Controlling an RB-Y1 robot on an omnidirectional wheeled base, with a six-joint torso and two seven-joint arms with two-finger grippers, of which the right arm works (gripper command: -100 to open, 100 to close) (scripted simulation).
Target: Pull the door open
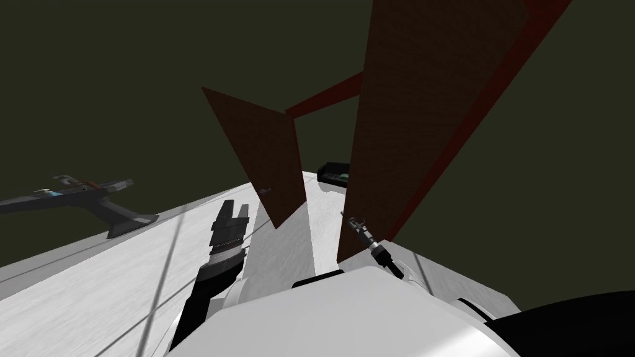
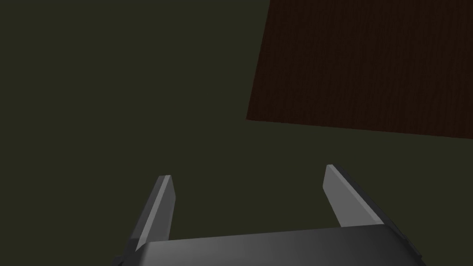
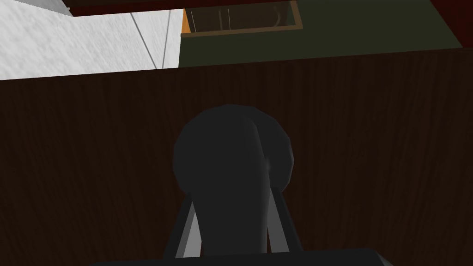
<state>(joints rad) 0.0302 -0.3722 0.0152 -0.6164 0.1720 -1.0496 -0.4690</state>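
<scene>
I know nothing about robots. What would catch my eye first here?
The tall brown door on the robot's right dominates the head view. The right hand is shut on its dark handle, fingers pressing both sides. The left hand is open, near a smaller brown door panel.

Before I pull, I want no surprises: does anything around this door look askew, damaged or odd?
Nothing stands out. The right gripper has its jaws shut on the dark handle of the brown door, which looks intact. Its slant in the head view is the camera's. The left gripper hangs open.
</scene>
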